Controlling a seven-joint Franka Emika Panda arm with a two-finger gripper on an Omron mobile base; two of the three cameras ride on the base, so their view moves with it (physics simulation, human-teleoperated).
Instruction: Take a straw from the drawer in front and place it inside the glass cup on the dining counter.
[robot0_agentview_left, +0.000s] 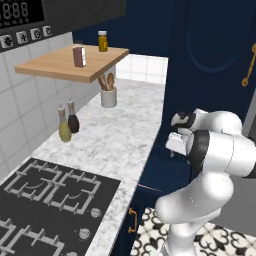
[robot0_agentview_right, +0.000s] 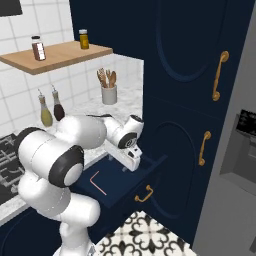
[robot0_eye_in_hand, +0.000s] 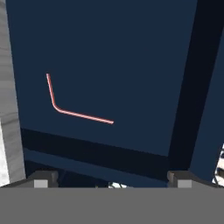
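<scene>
The straw (robot0_agentview_right: 97, 183) is a thin pinkish-red stick bent into an L. It lies flat on the floor of the open navy drawer (robot0_agentview_right: 152, 170), toward the left in the hand view (robot0_eye_in_hand: 83, 116). My gripper (robot0_agentview_right: 132, 161) hangs over the drawer, above and to the right of the straw, pointing down into it. Its jaws stand wide open with nothing between them, and the two dark fingertips (robot0_eye_in_hand: 43, 178) rise at the bottom of the hand view. The glass cup and the dining counter are out of view.
A marbled worktop (robot0_agentview_left: 120, 140) with a black stove (robot0_agentview_left: 45, 195) runs to the left, holding two bottles (robot0_agentview_left: 68, 122) and a utensil pot (robot0_agentview_left: 108, 95). A wooden shelf (robot0_agentview_left: 70, 62) hangs above. Tall navy cabinets with gold handles (robot0_agentview_right: 217, 75) stand ahead, and a grey appliance (robot0_agentview_right: 240, 150) to the right.
</scene>
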